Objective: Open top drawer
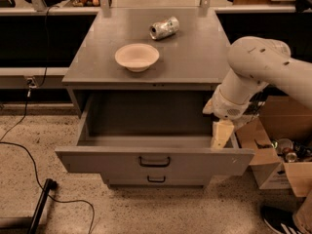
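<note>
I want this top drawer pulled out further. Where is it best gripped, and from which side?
Take the top drawer by the black bar handle at the centre of its front, coming from the front; the bar lies level and stands off the panel. The gripper hangs at the drawer's right front corner, away from the handle.

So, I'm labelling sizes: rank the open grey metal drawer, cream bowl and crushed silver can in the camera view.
Largest first:
Grey metal top drawer.
Cream round bowl.
Crushed silver can, though farthest back.
Gripper hangs at the drawer's right front corner.
</note>
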Controlling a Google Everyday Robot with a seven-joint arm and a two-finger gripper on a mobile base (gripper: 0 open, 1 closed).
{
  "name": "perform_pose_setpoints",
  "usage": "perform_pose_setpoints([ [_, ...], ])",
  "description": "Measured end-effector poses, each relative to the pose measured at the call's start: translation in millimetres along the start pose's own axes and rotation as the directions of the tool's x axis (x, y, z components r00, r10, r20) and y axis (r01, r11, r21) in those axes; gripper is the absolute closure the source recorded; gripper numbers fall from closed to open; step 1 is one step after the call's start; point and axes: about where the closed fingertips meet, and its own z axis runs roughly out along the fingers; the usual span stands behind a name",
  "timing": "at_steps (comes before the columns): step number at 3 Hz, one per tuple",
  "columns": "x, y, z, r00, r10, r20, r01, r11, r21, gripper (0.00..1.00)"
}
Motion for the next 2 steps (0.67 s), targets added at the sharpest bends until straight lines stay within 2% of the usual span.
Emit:
perform_pose_setpoints([
  [2, 14.8, -29.0, 23.7, 1.000, 0.028, -0.001, -0.028, 0.9983, 0.051, 0.66],
])
